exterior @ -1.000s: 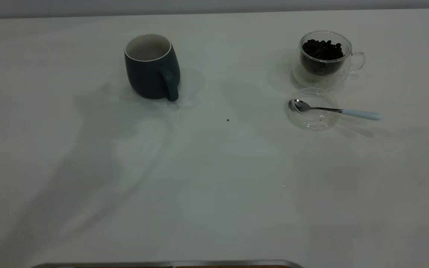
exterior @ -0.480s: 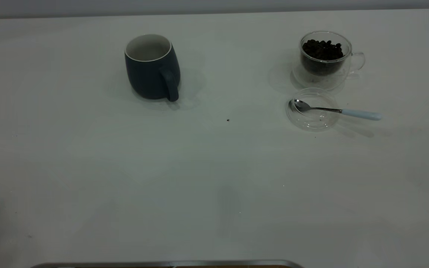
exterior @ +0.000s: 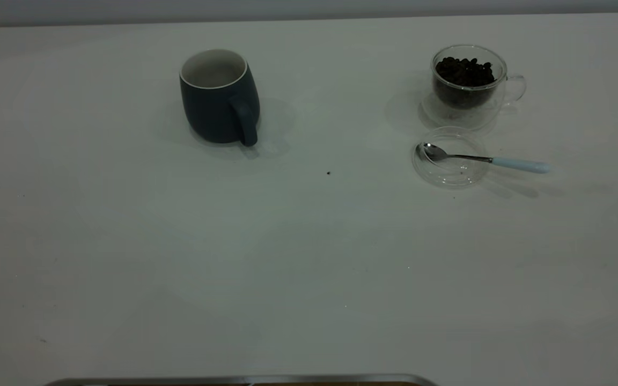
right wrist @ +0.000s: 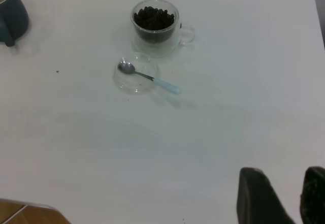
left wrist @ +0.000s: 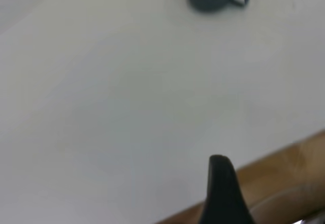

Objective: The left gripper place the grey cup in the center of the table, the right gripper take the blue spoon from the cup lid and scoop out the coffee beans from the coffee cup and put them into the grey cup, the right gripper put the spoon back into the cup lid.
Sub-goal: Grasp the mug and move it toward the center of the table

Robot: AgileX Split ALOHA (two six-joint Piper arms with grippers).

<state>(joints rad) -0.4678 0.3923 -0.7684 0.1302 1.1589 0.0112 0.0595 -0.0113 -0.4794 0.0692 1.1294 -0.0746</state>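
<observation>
Grey cup [exterior: 219, 97] upright at upper left of centre, probably heavy, rigid, glazed-slippery and breakable, best gripped across rim or handle; left gripper [left wrist: 223, 193] far off, wide open; right gripper [right wrist: 279, 196] parted, empty.

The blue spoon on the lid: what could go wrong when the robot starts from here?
The blue spoon rests with only its bowl in the light cup lid; a pull may drag the lid. The coffee cup stands very near behind, so the right gripper might bump it and spill coffee beans.
</observation>
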